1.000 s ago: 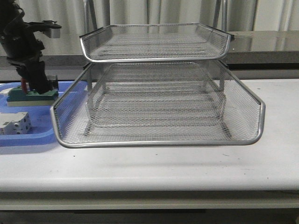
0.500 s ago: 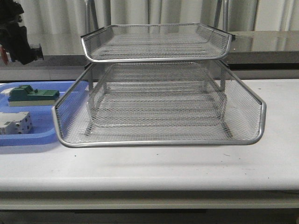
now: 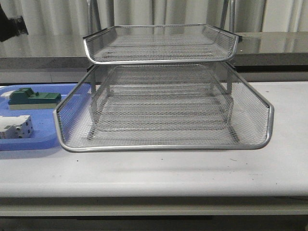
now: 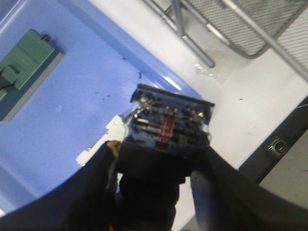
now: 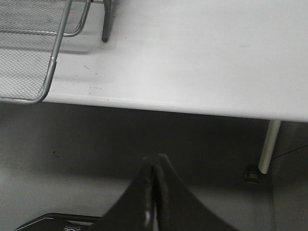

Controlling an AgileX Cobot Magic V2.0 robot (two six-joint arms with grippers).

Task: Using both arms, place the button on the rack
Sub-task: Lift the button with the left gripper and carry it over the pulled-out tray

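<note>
1. Left arm [image 3: 10, 26] raised high, only a dark edge visible at the far upper left corner of the front view, well above the blue tray [image 3: 43, 137].
2. Left tool [image 4: 156, 159] pinching the button [image 4: 166, 125], with dark fingers [image 4: 98, 183] pressed against both flanks of its body.
3. Button's long axis running straight out along the fingers, away from the wrist; blue rear block with its metal terminals pointing outward past the fingertips, a sliver of red from the cap end tucked back toward the palm.
4. Button held between the fingertips and jutting beyond them, clear of any surface, hanging above the tray's edge and the white table [image 4: 240, 96].
5. Beyond the left tool: green-topped block [image 4: 24, 72] lying on the tray, well apart from the button; a corner of the rack [image 4: 231, 24] visible farther out, also apart.
6. Right tool [image 5: 155, 180] pressed together with nothing between its fingers, hanging off the table edge over the floor.
7. Rack's lower mesh tray corner [image 5: 29, 53] ahead of the right tool, well apart.
8. White circuit breaker [image 3: 14, 127] resting on the tray, near its front rim.
</note>
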